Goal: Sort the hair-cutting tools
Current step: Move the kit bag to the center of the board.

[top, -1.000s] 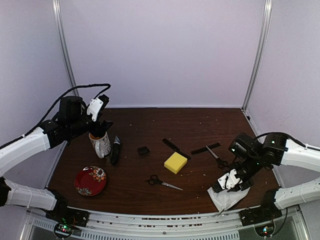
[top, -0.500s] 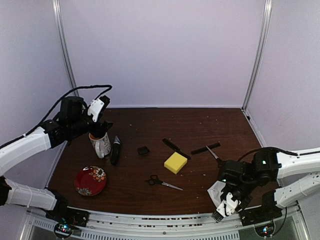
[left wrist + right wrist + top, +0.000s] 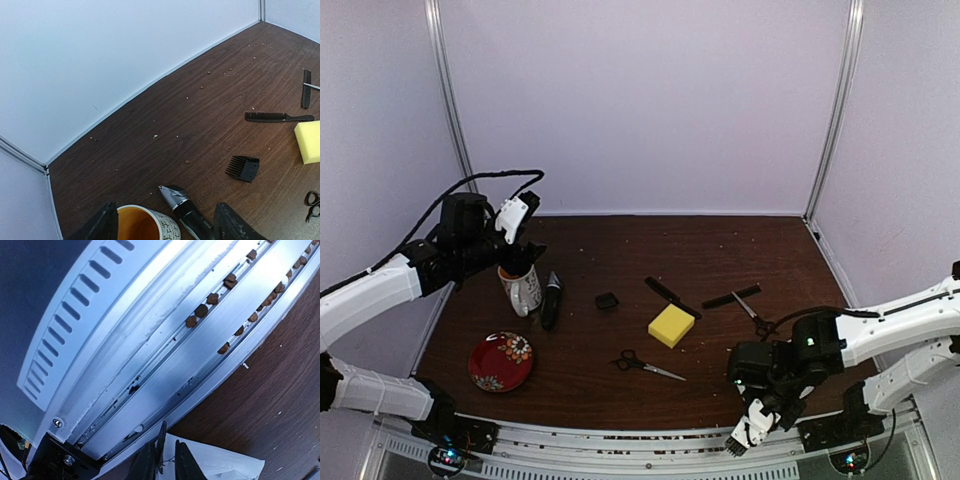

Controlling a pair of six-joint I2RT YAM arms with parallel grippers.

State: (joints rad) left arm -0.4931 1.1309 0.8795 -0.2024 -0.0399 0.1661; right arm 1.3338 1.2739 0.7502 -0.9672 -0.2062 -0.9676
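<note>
Hovering open-jawed and empty over the mug (image 3: 525, 290), the left gripper (image 3: 167, 225) faces the black trimmer (image 3: 192, 219) lying beside it on the worktop (image 3: 720, 250), likely rigid, smooth and weighty, so best pinched mid-body; the right gripper (image 3: 165, 460), by the white pouch (image 3: 215, 465), has jaws nearly closed, and whether they grip anything I cannot tell.

The left arm is reaching forward along the left side, forearm raised and wrist tipping down. The left gripper (image 3: 517, 258) is pointing more forward than down with its jaws standing wide apart. The right arm is folding back toward its own base, elbow out to the right, wrist bending low over the near edge. The right gripper (image 3: 740, 443) is pointing down and outward, its fingers (image 3: 146, 463) sitting nearly together and pinching the white pouch (image 3: 220, 466) at its edge.
</note>
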